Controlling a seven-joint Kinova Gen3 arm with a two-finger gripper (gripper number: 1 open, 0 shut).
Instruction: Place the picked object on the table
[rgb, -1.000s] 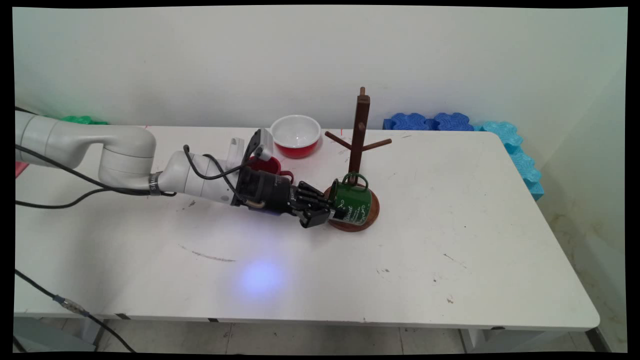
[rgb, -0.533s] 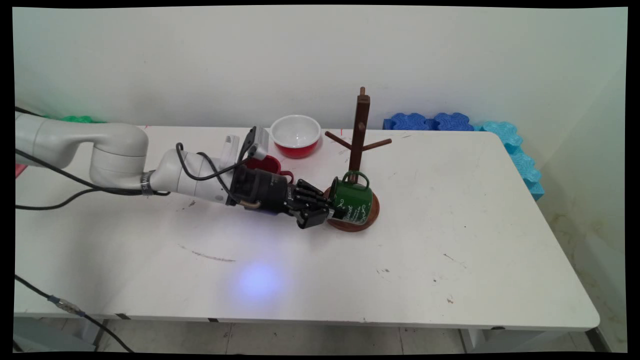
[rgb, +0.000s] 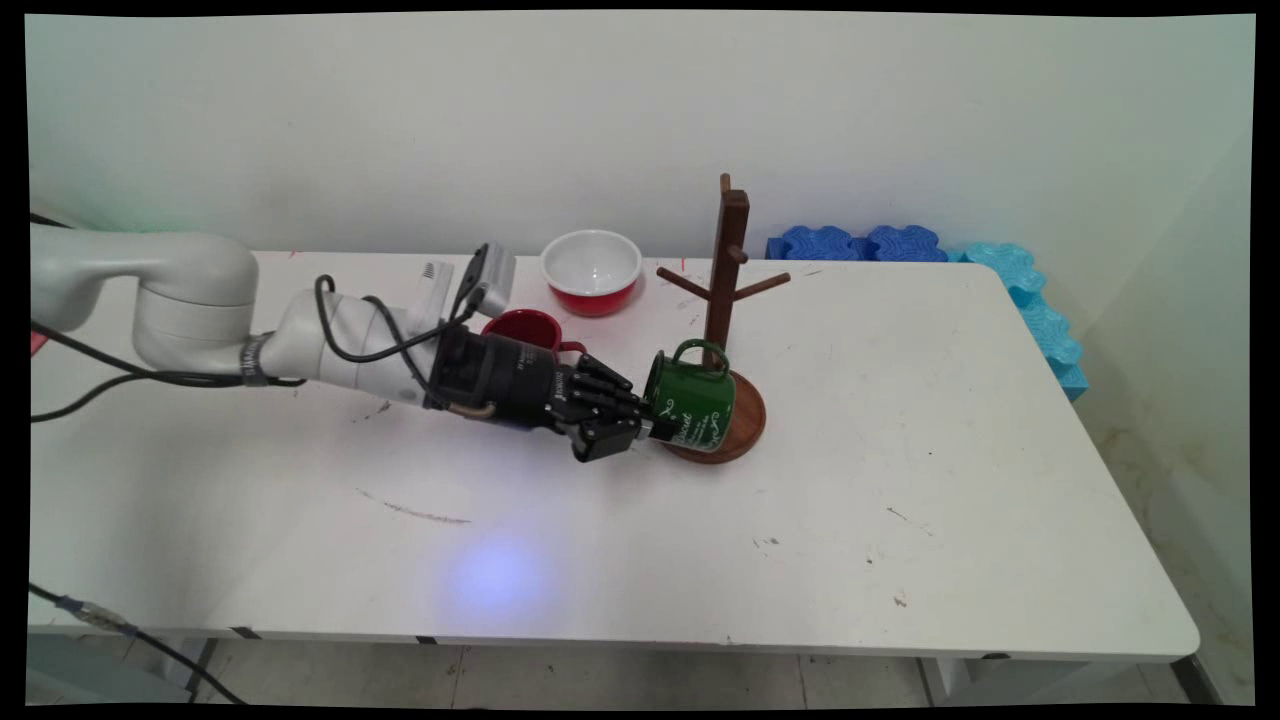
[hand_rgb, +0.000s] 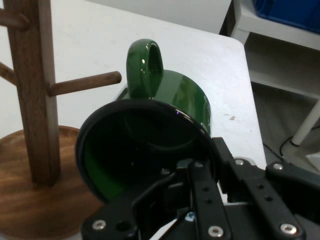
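Green mug (rgb: 692, 398), clamped in pincer (rgb: 640, 428), has shifted slightly left, still over wooden stand's base.

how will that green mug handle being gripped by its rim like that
The glossy green enamel mug looks stiff, likely slippery. The black gripper pinches only its rim, jaws shut, so it may swivel. Lying sideways over the wooden mug tree's round base, it could roll if released.

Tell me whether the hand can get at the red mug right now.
Probably not: the hand is shut on the green mug's rim, so it is occupied. The red mug sits behind the arm's wrist, partly hidden, not ahead of the fingers.
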